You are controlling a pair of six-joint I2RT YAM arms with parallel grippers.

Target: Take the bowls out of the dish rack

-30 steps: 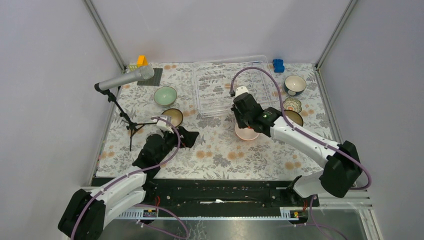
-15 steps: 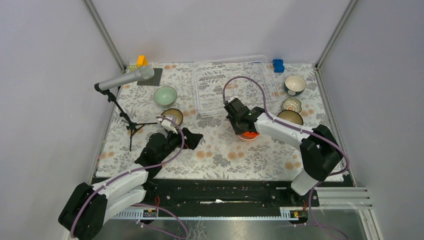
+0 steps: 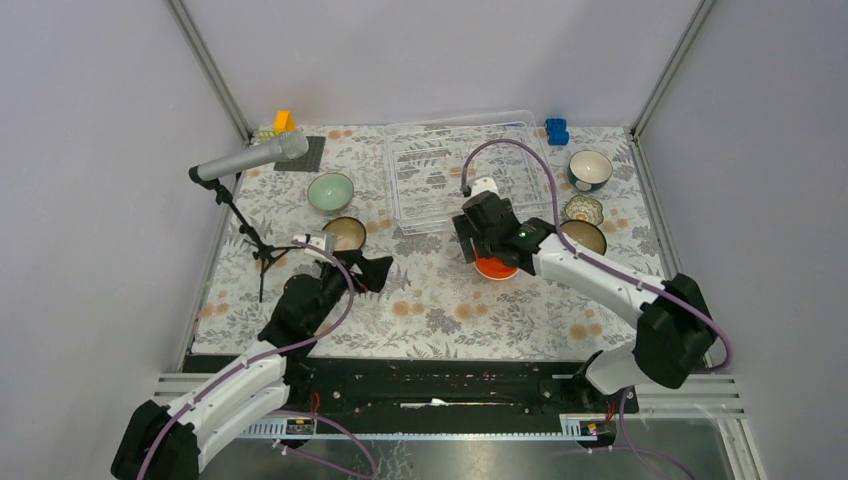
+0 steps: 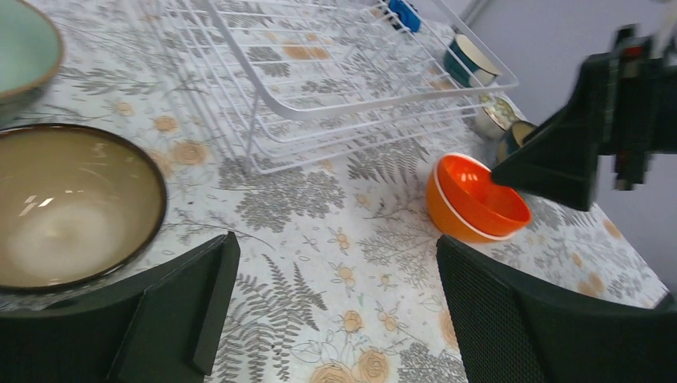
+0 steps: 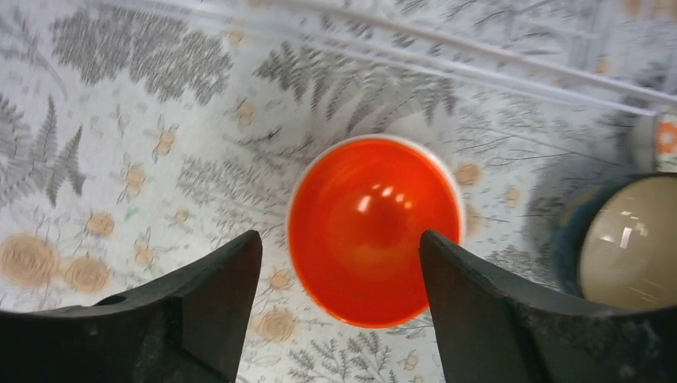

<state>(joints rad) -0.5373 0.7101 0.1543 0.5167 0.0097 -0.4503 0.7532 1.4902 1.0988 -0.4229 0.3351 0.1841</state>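
Note:
Two orange bowls (image 3: 496,267) sit nested on the flowered table just in front of the dish rack (image 3: 440,205). My right gripper (image 3: 486,252) hovers right over them, open, its fingers (image 5: 199,295) apart from the rim of the upper orange bowl (image 5: 375,227). The wire dish rack (image 4: 319,76) shows no bowls inside. My left gripper (image 3: 371,271) is open and holds nothing, its fingers (image 4: 184,303) well above the cloth beside a brown bowl (image 4: 72,207). From there the orange bowls (image 4: 475,199) lie ahead to the right.
A mint bowl (image 3: 330,191) and the brown bowl (image 3: 345,233) stand left of the rack. A teal bowl (image 3: 590,168), a patterned one (image 3: 584,209) and a dark one (image 3: 587,236) stand on the right. A microphone on its stand (image 3: 250,160) occupies the left; a blue block (image 3: 557,130) lies behind.
My right gripper lowered the orange bowl into the other one, then opened and let it go. The left arm shifted slightly back and left, still open.

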